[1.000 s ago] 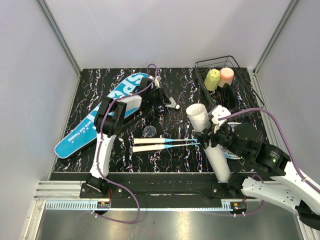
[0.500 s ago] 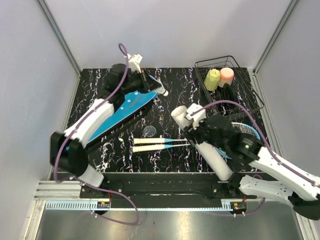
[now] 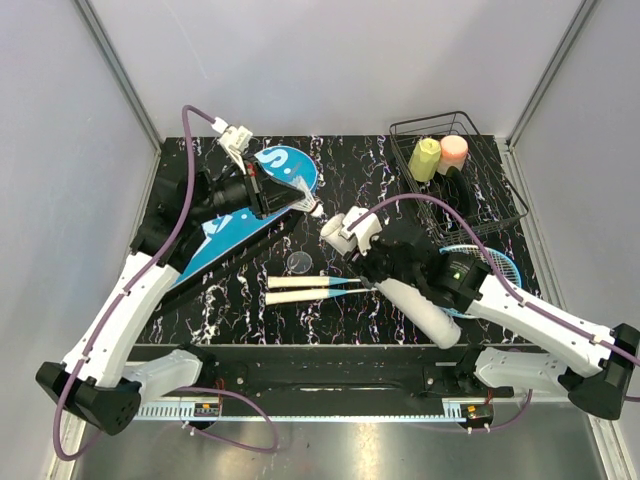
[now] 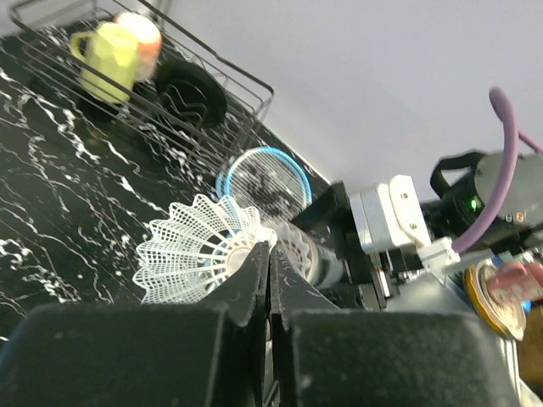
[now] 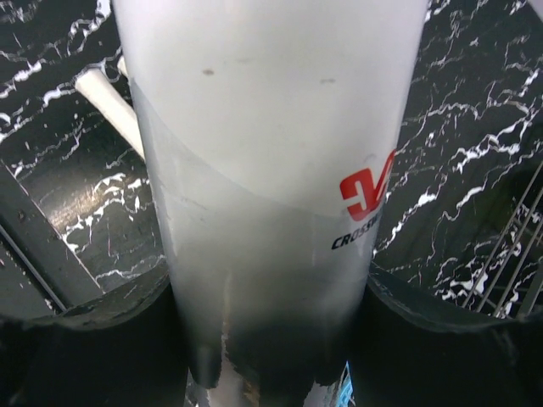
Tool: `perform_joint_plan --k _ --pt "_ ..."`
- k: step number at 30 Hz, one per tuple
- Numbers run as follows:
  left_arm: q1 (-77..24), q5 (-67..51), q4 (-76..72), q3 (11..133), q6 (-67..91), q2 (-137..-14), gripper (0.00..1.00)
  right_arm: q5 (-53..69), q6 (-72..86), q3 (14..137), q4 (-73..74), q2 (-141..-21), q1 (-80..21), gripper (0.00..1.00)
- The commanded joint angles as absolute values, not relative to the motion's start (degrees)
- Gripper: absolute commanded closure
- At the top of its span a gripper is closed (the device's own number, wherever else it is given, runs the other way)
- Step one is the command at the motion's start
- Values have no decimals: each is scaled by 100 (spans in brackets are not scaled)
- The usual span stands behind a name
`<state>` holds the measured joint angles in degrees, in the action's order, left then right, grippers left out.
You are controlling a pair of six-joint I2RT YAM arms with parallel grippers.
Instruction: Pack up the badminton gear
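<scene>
the left gripper (image 4: 270, 261) has its jaws pinched on a white shuttlecock (image 4: 199, 246), holding it near the open mouth of the long white tube (image 3: 425, 315). the right gripper (image 5: 271, 339) clamps that tube from both sides, tilted above the racket handles (image 3: 300, 288).

My left arm (image 3: 125, 315) hides most lettering on the blue cover (image 3: 290, 170); the white tube (image 5: 271, 127) runs off my right wrist view's top edge.
</scene>
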<state>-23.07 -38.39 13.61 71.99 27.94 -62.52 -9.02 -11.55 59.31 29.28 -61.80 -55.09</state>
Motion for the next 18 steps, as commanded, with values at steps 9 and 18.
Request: perform_joint_plan --k 9,18 --pt "-3102 -4447 1468 7251 2610 -6442 100 -378 -1512 6416 1960 -6205 -5537 75" --pt "-3577 -4789 977 7225 2953 -6847 84 -228 -1626 6258 1600 -5959 -5537 75"
